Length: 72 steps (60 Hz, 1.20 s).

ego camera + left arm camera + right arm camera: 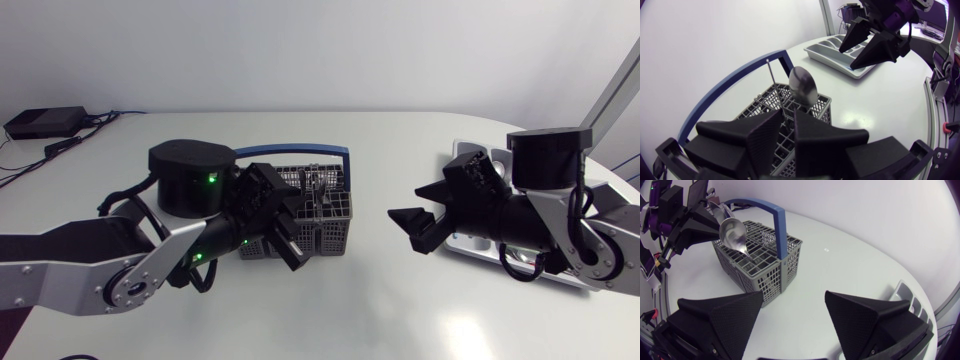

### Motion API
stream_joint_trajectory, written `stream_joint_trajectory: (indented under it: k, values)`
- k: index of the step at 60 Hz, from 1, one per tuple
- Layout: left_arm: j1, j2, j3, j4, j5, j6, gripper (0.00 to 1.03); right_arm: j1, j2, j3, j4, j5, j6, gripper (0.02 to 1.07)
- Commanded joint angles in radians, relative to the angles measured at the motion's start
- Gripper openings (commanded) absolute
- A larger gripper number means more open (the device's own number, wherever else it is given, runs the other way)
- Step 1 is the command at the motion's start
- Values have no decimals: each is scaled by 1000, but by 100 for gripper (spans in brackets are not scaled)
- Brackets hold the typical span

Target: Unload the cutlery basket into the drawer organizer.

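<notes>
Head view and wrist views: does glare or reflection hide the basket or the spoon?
Head view: one bright glare patch on the table, well away from the basket. Right wrist view: the spoon bowl mirrors bright light but its outline reads. Left wrist view: the same bowl looks duller, without glare.

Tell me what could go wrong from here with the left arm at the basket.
1. The spoon stands bowl-up in the cutlery basket beside the left gripper; if its handle snags in the grid on lifting, the basket may tilt or drag.
2. The basket's blue handle arches close to that gripper; a lift could strike it.
3. The right gripper, open, hangs between basket and drawer organizer, possibly blocking the carry.
</notes>
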Motion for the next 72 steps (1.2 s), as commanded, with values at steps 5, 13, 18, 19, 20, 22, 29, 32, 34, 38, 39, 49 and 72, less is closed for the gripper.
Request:
stream_joint_trajectory:
  k: [5, 13, 18, 19, 20, 22, 29, 32, 34, 38, 39, 49, 72]
  values:
    - [-35, 7, -18, -10, -34, -43, 36, 9, 17, -11, 10, 5, -10, 91]
    - [-48, 14, -19, -9, -69, -54, 32, 9, 17, -13, 10, 5, -10, 93]
    - [-46, 17, -16, -9, -83, -54, 32, 9, 15, -14, 10, 5, -10, 93]
    - [-46, 17, -16, -9, -84, -55, 32, 9, 15, -14, 10, 5, -11, 93]
    - [-45, 17, -16, -9, -86, -55, 32, 9, 17, -16, 10, 5, -11, 93]
    - [-45, 17, -18, -9, -87, -54, 32, 9, 17, -17, 12, 5, -11, 93]
    - [-39, 16, -27, -9, -89, -48, 32, 9, 17, -20, 12, 5, -16, 94]
    - [-35, 13, -30, -6, -89, -48, 33, 9, 17, -22, 12, 5, -19, 94]
    - [-32, 13, -30, -6, -89, -48, 34, 9, 17, -23, 12, 5, -19, 94]
    - [-28, 14, -29, -4, -89, -48, 37, 9, 22, -23, 13, 5, -21, 94]
    - [-26, 16, -29, -4, -89, -48, 37, 11, 22, -23, 12, 5, -21, 94]
    - [-26, 21, -29, -3, -89, -52, 47, 12, 22, -26, 13, 11, -22, 94]
    - [7, 45, 0, -3, -89, -48, 63, 12, 22, -29, 12, 11, -28, 95]
